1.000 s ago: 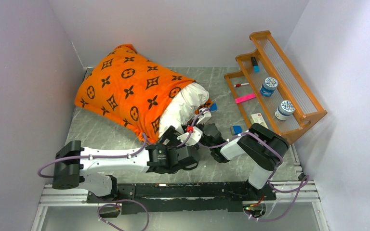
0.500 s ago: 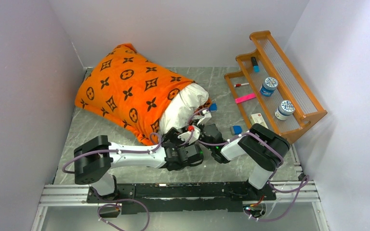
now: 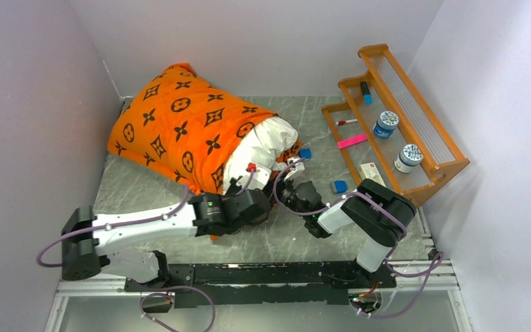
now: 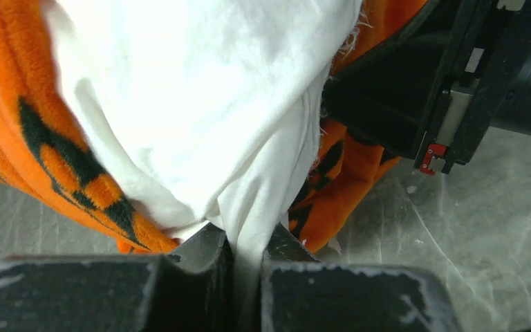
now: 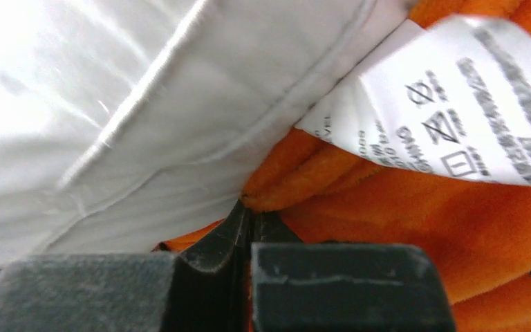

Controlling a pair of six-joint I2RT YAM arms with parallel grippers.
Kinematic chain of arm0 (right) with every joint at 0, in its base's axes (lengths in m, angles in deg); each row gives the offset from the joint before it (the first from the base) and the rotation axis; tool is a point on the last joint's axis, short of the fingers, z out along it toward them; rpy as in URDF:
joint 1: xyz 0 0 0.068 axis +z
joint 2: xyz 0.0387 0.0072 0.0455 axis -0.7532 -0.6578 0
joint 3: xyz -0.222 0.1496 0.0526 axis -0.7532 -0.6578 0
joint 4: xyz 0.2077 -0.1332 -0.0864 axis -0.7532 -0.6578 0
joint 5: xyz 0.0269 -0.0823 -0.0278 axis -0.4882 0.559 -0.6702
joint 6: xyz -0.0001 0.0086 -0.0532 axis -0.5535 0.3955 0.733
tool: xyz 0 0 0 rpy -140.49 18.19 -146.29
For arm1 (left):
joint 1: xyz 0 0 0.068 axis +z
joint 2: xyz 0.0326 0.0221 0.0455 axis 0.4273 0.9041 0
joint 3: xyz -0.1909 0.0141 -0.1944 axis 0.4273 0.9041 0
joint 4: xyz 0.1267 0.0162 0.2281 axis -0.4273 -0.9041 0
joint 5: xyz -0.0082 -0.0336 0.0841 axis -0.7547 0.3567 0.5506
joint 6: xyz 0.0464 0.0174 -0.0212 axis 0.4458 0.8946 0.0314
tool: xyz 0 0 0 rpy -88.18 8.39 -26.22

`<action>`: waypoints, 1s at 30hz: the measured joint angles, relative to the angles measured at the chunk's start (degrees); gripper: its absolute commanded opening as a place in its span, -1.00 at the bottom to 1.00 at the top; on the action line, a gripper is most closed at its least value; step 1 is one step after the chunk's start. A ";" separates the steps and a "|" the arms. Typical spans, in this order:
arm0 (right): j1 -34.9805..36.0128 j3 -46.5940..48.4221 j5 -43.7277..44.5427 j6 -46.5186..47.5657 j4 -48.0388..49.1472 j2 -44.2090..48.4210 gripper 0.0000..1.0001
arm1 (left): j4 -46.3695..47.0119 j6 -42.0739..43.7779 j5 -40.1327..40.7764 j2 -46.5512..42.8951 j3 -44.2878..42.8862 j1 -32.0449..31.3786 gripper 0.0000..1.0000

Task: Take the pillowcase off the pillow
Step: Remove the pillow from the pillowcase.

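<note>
From above, the orange pillowcase (image 3: 180,131) lies upper left on the bench (image 3: 131,190), the white pillow (image 3: 266,138) bulging from its open end mid-frame. Left wrist view: the left pincer (image 4: 247,259) pinches a fold of pillow cloth at bottom centre. Right wrist view: the right pincer (image 5: 249,221) is pressed together, apparently on the orange hem below a care label (image 5: 456,117). Either thin fold could slip free under pull, each grip holding little cloth.

Left claw (image 4: 247,250) swung leftward, closer against pillow (image 4: 200,104) end.
</note>
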 measured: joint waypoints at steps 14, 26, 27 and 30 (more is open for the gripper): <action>-2.49 -0.66 -1.22 -2.01 7.65 -1.29 -1.00 | -11.37 1.16 -11.72 -14.97 -6.51 6.58 -0.90; -8.79 4.92 -6.27 -2.51 1.92 -3.74 -1.00 | -17.64 0.31 -13.14 -23.65 -9.42 6.75 -0.90; -9.16 5.57 -6.69 -2.51 1.20 -4.07 -1.00 | -17.75 0.24 -13.16 -24.11 -9.42 6.75 -0.90; -11.04 8.07 -7.93 -2.32 -2.16 -5.44 -1.00 | -18.12 0.44 -13.35 -26.10 -9.44 6.75 -0.90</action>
